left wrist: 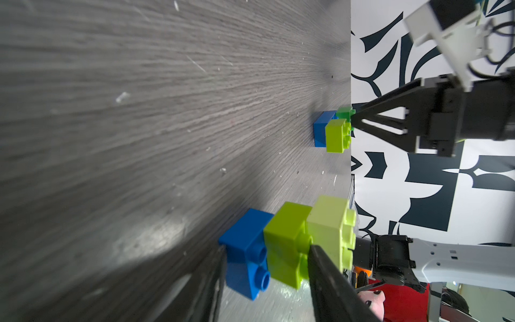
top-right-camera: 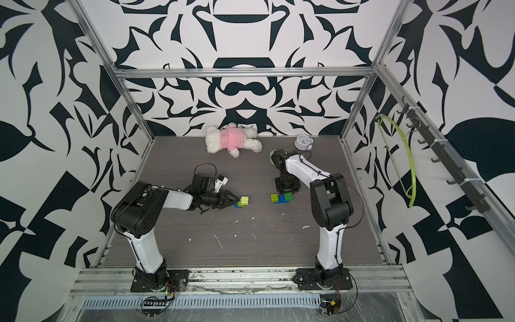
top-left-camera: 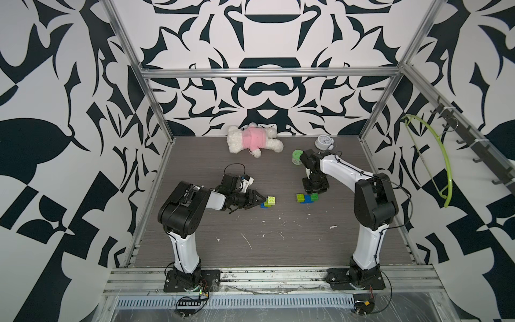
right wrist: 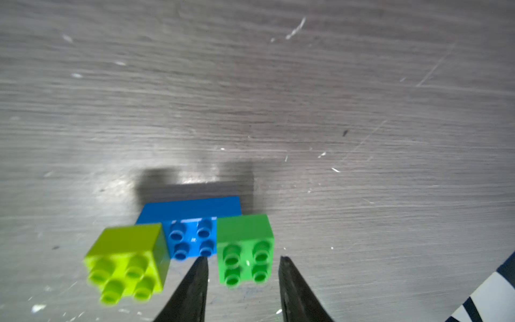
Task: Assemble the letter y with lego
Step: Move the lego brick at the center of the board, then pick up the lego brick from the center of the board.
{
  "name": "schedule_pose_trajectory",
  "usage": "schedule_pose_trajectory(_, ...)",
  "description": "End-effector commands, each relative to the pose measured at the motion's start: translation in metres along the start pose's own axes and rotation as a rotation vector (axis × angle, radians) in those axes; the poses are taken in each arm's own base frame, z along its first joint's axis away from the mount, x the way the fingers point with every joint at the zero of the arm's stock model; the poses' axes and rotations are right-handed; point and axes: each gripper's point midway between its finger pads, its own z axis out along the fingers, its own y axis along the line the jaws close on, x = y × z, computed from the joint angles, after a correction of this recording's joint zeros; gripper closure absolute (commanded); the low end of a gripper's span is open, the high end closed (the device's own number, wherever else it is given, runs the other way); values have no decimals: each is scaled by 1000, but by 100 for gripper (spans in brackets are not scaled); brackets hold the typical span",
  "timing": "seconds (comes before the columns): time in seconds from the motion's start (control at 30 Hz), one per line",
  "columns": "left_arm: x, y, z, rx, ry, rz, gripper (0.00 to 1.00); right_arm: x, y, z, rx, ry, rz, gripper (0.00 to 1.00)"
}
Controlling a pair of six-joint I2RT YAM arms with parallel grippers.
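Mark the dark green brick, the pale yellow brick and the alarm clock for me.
dark green brick (right wrist: 245, 252): right wrist view, on its studded top.
pale yellow brick (left wrist: 328, 231): left wrist view, on its smooth side face.
alarm clock (top-left-camera: 323, 141): in a top view, on its white dial.

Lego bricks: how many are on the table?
6. Stacked at the left claw: small blue brick, lime green brick, pale yellow brick. By the right claw: wide blue brick carrying a second lime brick and a dark green brick.

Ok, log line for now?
left gripper shut on three-brick stack | right gripper open, straddling dark green brick on wide blue brick | not yet joined
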Motion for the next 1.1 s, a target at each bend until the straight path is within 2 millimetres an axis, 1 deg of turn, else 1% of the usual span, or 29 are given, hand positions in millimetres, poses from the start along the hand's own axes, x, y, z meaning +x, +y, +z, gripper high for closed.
schedule_pose_trajectory(0.0, 93, 109, -12, -386, 161, -366, 47, -7, -3, -42, -27, -110, -21, 55)
schedule_pose_trajectory(0.07, 93, 110, -12, -385, 161, -368, 47, -10, -5, -51, -28, -145, -71, 54)
schedule_pose_trajectory(0.13, 95, 110, -12, -384, 164, -372, 47, -13, -2, -57, -45, -191, -163, 54)
schedule_pose_trajectory(0.2, 94, 109, -12, -383, 164, -371, 47, -18, 4, -64, -71, -261, -292, 54)
schedule_pose_trajectory(0.3, 94, 109, -11, -382, 163, -368, 47, -19, 13, -69, -109, -347, -508, 53)
schedule_pose_trajectory(0.37, 93, 109, -11, -380, 163, -364, 47, -17, 19, -71, -137, -382, -635, 54)
schedule_pose_trajectory(0.47, 93, 109, -11, -385, 163, -360, 47, -14, 29, -73, -175, -415, -780, 56)
schedule_pose_trajectory(0.53, 93, 110, -11, -388, 164, -360, 47, -8, 33, -69, -185, -414, -890, 55)
schedule_pose_trajectory(0.63, 93, 110, -11, -391, 166, -359, 47, 8, 34, -55, -178, -402, -1129, 55)
schedule_pose_trajectory(0.73, 92, 110, -12, -393, 164, -353, 47, 14, 36, -50, -160, -430, -1307, 54)
schedule_pose_trajectory(0.8, 92, 110, -12, -395, 165, -354, 47, 21, 36, -45, -158, -415, -1442, 54)
schedule_pose_trajectory(0.87, 92, 111, -11, -395, 167, -357, 47, 21, 36, -42, -156, -400, -1509, 54)
schedule_pose_trajectory(0.97, 92, 111, -11, -398, 167, -356, 47, 14, 37, -41, -165, -376, -1528, 54)
schedule_pose_trajectory(1.07, 92, 111, -11, -397, 167, -356, 47, 7, 39, -34, -172, -346, -1539, 53)
